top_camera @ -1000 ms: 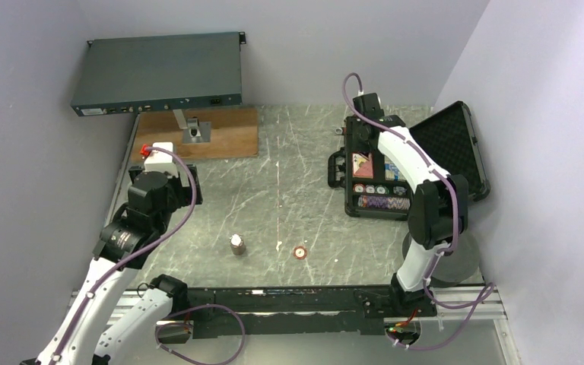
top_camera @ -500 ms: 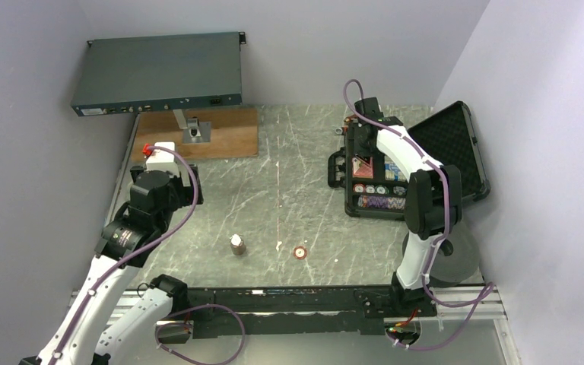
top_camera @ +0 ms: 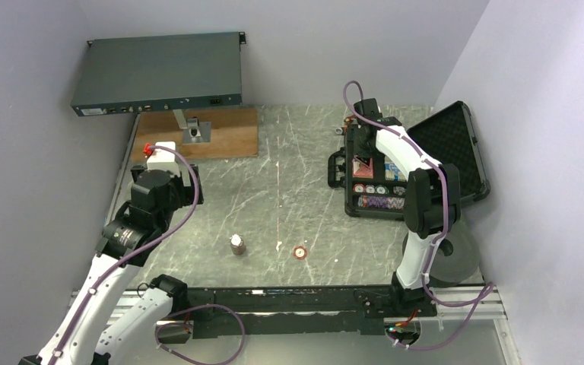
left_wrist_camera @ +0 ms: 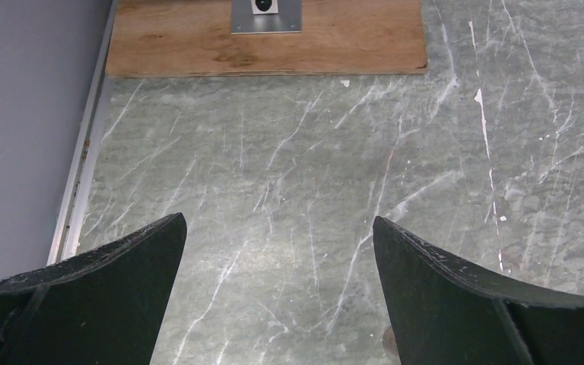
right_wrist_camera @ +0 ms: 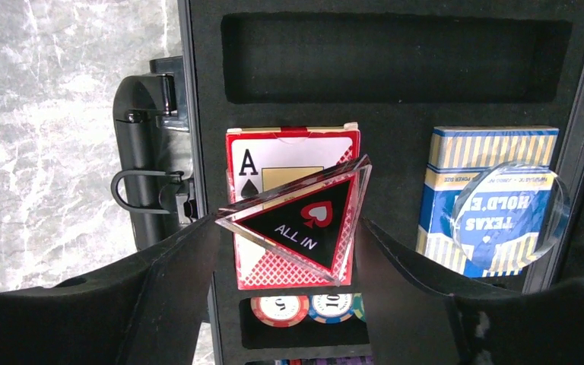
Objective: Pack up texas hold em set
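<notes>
Near the right edge of the surface (top_camera: 289, 175), the right end effector (right_wrist_camera: 287, 228) grips the ALL IN triangle (right_wrist_camera: 308, 217) above the red deck (right_wrist_camera: 274, 156) in the case (right_wrist_camera: 411, 122); released here it could perch there and block the lid (top_camera: 456, 144), while the left end effector (left_wrist_camera: 277, 228) gapes wide
</notes>
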`<action>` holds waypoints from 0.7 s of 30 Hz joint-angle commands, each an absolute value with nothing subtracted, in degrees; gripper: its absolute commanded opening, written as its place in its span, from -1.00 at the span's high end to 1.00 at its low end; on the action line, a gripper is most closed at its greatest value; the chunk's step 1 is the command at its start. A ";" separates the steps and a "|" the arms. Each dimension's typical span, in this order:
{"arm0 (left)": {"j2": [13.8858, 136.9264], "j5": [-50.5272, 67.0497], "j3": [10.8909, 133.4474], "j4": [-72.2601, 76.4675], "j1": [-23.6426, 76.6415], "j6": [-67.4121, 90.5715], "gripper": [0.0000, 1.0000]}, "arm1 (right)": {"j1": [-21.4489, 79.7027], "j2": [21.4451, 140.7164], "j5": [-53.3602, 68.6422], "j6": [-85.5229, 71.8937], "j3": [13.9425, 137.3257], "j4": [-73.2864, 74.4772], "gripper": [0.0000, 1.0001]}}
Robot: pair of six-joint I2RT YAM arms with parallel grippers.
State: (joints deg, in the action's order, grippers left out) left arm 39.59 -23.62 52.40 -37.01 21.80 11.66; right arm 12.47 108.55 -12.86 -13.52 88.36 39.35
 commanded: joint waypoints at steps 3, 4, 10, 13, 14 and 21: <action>39.08 -23.20 52.26 -34.68 21.53 11.08 -0.99 | 12.22 108.02 -12.18 -14.48 89.56 39.98 -0.55; 38.99 -23.15 52.14 -34.62 21.53 11.08 -0.99 | 12.26 107.88 -12.18 -14.58 89.48 40.03 -0.62; 39.21 -22.96 52.12 -34.57 21.53 10.99 -0.99 | 12.50 106.09 -11.76 -15.13 90.30 40.65 -0.80; 39.77 -23.28 52.02 -34.59 21.53 10.99 -0.99 | 13.26 103.26 -10.62 -15.78 89.54 39.62 -0.81; 40.09 -23.29 52.00 -34.66 21.53 11.00 -0.99 | 13.68 102.25 -10.08 -15.98 89.36 39.30 -0.81; 44.71 -18.80 52.80 -37.39 21.53 13.66 -0.99 | 18.68 95.17 -10.09 -17.63 85.86 36.66 -0.80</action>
